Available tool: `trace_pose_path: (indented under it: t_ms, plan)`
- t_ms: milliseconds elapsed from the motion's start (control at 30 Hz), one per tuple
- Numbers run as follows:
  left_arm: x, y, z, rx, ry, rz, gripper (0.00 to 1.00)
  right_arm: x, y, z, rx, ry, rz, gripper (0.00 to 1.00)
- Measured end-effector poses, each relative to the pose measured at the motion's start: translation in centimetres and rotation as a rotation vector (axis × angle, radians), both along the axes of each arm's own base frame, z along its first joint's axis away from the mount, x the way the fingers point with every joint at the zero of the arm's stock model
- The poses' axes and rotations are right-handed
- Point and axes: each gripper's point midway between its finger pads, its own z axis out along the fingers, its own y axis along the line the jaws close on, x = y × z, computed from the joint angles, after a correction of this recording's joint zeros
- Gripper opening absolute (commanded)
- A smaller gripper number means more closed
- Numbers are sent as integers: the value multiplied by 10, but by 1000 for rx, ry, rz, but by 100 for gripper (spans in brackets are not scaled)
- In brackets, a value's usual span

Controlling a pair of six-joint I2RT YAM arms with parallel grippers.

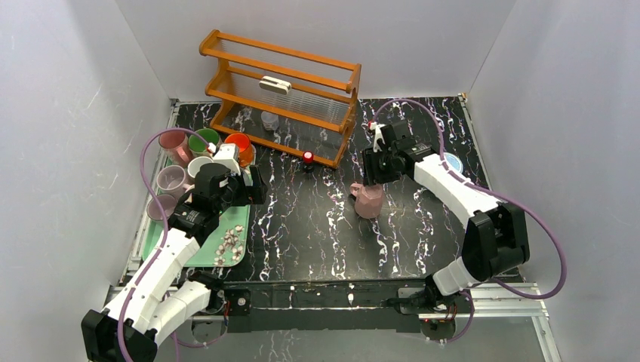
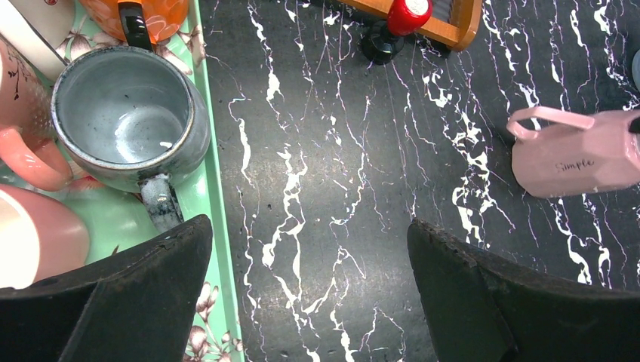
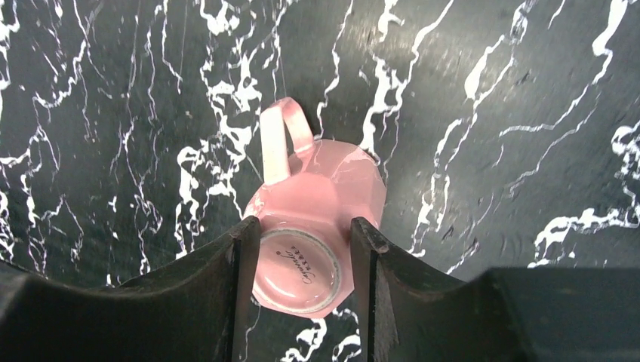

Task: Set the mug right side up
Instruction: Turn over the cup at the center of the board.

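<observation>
Top external view: the pink mug (image 1: 368, 200) stands upside down on the black marbled table (image 1: 317, 234), near its middle and in front of the wooden rack (image 1: 283, 94), with its handle to the left. The right gripper (image 1: 371, 175) hangs directly over it, and the left gripper (image 1: 253, 185) hovers at the edge of the green tray (image 1: 155, 230) of cups. Left wrist view: the left gripper (image 2: 309, 226) stands wide open and holds nothing. A blue-grey cup (image 2: 124, 113) sits upright on the tray (image 2: 215, 249). At the right edge, the pink mug (image 2: 581, 162) bears the handwritten word "Simple" on its side. Right wrist view: the right gripper (image 3: 305, 223) is partly closed, its fingers (image 3: 241, 286) close on either side of the upturned base of the mug (image 3: 317, 188). Whether they press it cannot be told. The base carries a round stamp in script too small to read.
</observation>
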Motion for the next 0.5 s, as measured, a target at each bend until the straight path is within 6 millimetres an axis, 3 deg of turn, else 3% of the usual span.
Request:
trace_pose_path:
  t_ms: [200, 367, 500]
  plan:
    - [-1, 0, 0, 1, 1, 1, 98, -19, 6, 4, -56, 38, 25, 59]
    - [-2, 2, -1, 7, 6, 3, 98, -8, 22, 16, -78, 3, 78, 61]
    - [-2, 2, -1, 6, 4, 3, 98, 0, 33, 8, -115, 13, 135, 60]
